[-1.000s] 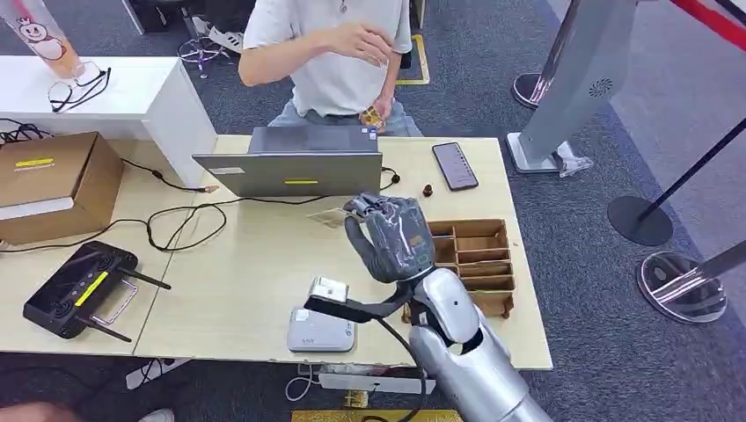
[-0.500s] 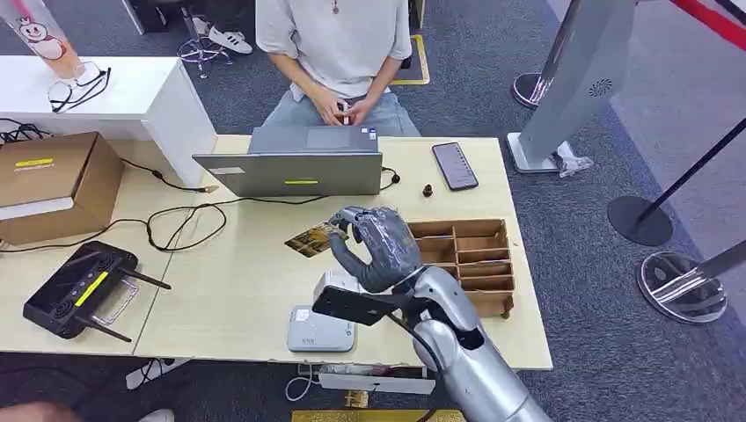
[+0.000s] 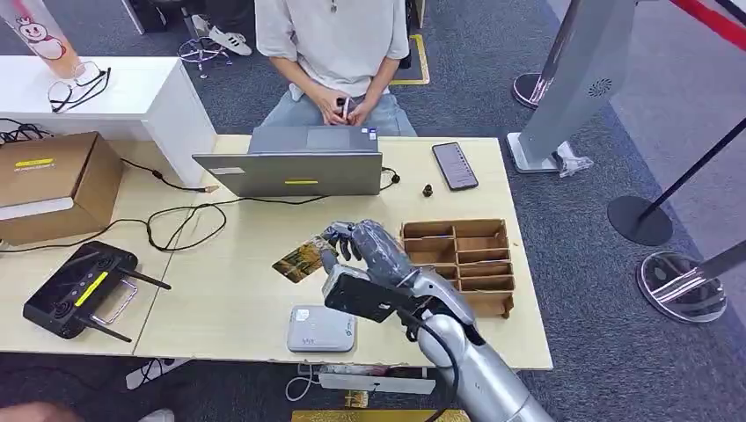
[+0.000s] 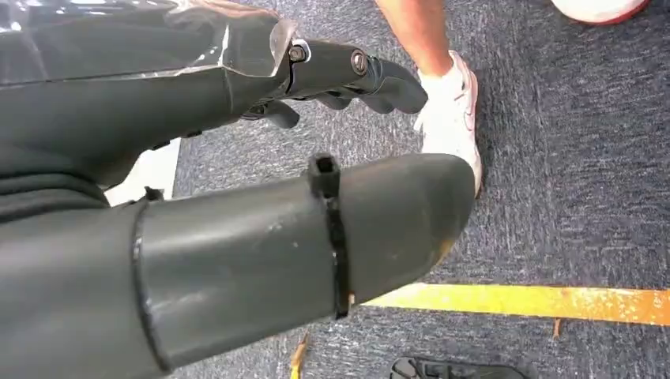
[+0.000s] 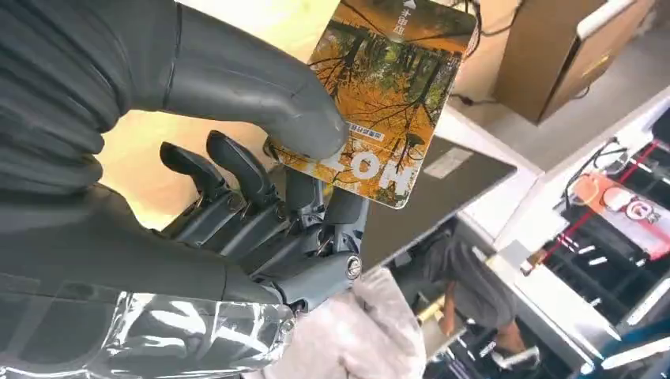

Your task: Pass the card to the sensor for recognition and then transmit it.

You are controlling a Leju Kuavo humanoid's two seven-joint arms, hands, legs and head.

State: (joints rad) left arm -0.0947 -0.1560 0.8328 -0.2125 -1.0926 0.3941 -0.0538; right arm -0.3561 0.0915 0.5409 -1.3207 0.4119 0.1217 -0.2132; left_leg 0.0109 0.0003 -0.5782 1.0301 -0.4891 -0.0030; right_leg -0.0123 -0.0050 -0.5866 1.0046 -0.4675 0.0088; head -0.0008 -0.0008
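My right robot hand [image 3: 369, 249] pinches the card [image 3: 301, 258], printed with orange autumn trees, between thumb and fingers [image 5: 304, 193], its free end sticking out above the table [image 3: 220, 290] near the white sensor [image 3: 321, 329].

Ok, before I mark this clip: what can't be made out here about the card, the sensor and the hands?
- Card: its far end is cut off by the right wrist view's edge, one corner hidden under the thumb; its print is too small in the head view.
- Sensor: markings too small in the head view; the wrist camera overlaps its edge.
- Right hand: its fingers' hold on the card is hidden by its back in the head view.
- Left hand: mostly cropped in its wrist view.
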